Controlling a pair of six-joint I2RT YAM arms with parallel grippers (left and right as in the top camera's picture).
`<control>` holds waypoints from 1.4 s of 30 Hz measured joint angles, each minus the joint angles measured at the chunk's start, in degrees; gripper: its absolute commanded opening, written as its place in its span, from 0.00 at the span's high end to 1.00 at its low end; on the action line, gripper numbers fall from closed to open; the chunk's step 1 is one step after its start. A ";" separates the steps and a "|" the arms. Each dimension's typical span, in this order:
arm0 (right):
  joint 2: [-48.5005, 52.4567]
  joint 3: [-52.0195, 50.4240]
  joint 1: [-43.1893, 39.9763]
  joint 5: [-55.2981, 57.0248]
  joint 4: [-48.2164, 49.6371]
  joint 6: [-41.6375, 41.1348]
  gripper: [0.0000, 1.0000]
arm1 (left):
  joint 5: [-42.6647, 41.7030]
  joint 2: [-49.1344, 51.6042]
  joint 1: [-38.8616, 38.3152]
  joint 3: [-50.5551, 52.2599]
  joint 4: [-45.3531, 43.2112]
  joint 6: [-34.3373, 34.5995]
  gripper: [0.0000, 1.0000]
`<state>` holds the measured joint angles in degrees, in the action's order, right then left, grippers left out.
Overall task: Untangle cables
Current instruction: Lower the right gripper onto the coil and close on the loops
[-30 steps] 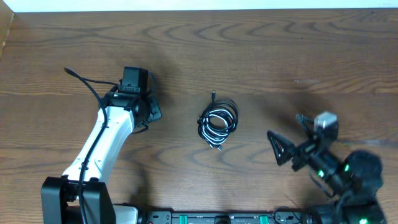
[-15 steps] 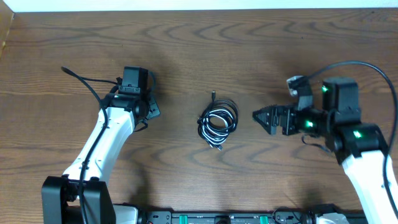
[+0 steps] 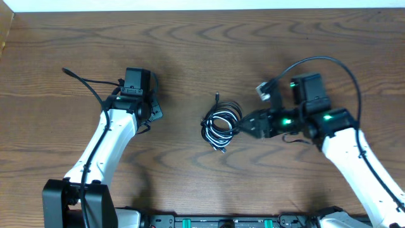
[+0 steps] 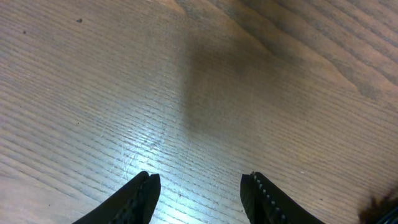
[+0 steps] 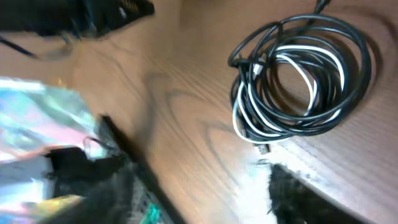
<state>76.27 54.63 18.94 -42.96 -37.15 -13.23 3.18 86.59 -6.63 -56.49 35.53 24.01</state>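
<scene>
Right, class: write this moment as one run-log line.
cables: black and white, coiled together | right tool: open, beside coil, not gripping | left tool: open above table, away from coil

Motion blur is smearing the right gripper (image 5: 205, 199): its fingers (image 5: 297, 190) are showing as dark patches running off the lower edge, and a colourful smear (image 5: 31, 118) left of the claw is defying naming. Ahead, the upper edge is clipping the black cable (image 5: 323, 18). The lower edge is cropping the left gripper (image 4: 200, 180); a dark scrap (image 4: 380, 205) right of that claw is escaping identification.

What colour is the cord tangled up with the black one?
The cord is white; the right wrist view shows it best.
</scene>
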 measured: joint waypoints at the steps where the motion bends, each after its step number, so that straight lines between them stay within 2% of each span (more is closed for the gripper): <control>1: 0.17 0.00 1.46 1.70 0.28 0.07 0.20 | 0.00 0.02 0.00 0.00 0.00 0.00 0.51; 4: 1.18 0.00 6.38 7.28 1.86 0.04 0.12 | 0.00 0.02 0.00 0.00 0.00 0.00 0.50; 10: 4.66 0.00 15.39 18.45 7.26 0.17 0.09 | 0.00 0.02 0.00 0.00 0.00 0.00 0.50; 11: 5.35 0.00 16.57 19.74 8.72 0.15 0.03 | 0.00 0.00 0.00 0.00 0.00 0.00 0.49; 19: 11.28 0.02 23.41 23.89 17.53 0.26 0.01 | 0.22 0.00 0.00 0.00 0.02 0.20 0.16; 22: 11.76 0.02 23.91 24.46 19.02 0.26 0.01 | 0.20 0.00 0.00 0.00 0.00 0.02 0.09; 26: 11.85 0.02 24.06 25.14 19.50 0.39 0.11 | 0.20 0.02 0.00 0.00 0.00 0.17 0.07; 28: 11.87 0.02 24.06 25.66 19.45 0.22 0.10 | 0.20 0.00 0.00 0.00 0.02 0.20 0.04; 32: 11.87 0.02 24.06 26.23 19.45 0.13 0.01 | 0.20 0.00 0.00 0.00 0.00 0.17 0.00; 40: 11.87 0.02 24.06 30.27 19.15 0.24 0.01 | 0.20 0.02 0.00 0.00 0.00 0.20 0.00; 42: 11.87 0.02 24.06 31.36 19.15 0.24 0.06 | 0.20 0.00 0.00 0.00 0.00 0.20 0.00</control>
<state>88.14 54.65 43.00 -11.60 -18.00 -12.99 3.38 86.59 -6.63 -56.49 35.53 24.21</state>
